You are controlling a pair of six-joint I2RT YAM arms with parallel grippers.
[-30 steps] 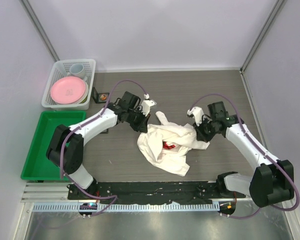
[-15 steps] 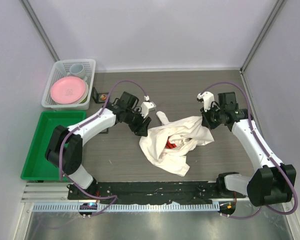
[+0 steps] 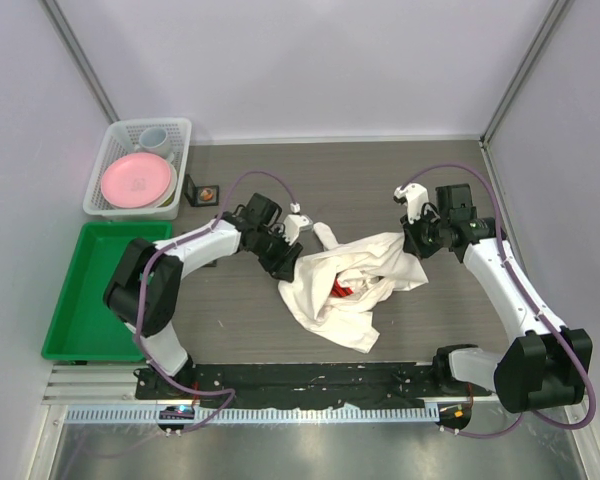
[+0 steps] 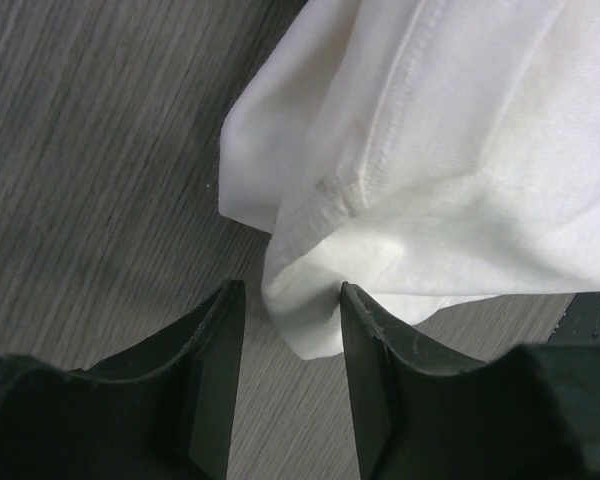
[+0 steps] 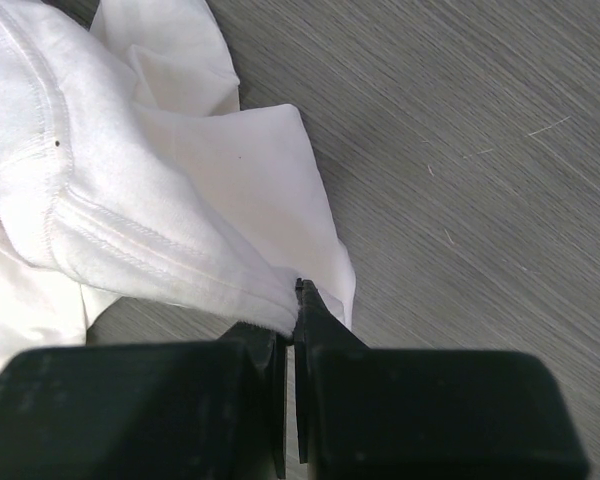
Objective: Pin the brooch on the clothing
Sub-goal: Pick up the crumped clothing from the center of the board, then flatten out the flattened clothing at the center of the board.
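T-shirt [image 3: 325,300] sits bunched mid-worktop [image 3: 400,170], red print [image 3: 340,291] mostly buried in folds. Right hand [image 3: 417,243] is at the shirt's right edge, pinched tight on a hemmed fold; looks like the anchor for pulling it flat. Left hand [image 3: 288,262] is at the shirt's left edge, fingers [image 4: 218,380] half-spread, straddling a folded corner, not gripping. My read: flatten first so there's a face to pin on. Brooch not identifiable; the small orange item [image 3: 208,192] well off the shirt's upper-left might be it.
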